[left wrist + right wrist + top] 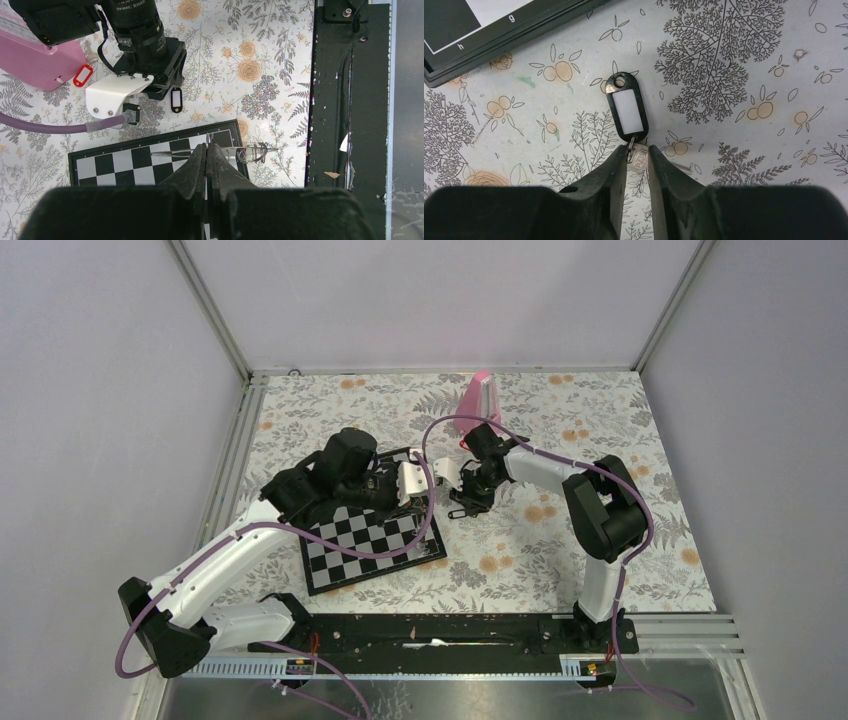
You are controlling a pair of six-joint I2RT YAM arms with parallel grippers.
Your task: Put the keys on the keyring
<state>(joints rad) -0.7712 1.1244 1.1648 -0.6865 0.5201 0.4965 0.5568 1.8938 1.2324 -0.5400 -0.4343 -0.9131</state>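
Floral-patterned table is carrying a black-and-white chessboard, with a pink metronome standing behind. Left end effector is sitting fully closed over the board's edge, apparently pinching the thin pale wire-like keyring, which is poking out past the tips. Right end effector is standing narrowly apart, straddling the small silver key with black plastic tag on the table; no clamp evident. Red-tagged key is lying beside the metronome. Neither key is threaded yet, so both are left to do.
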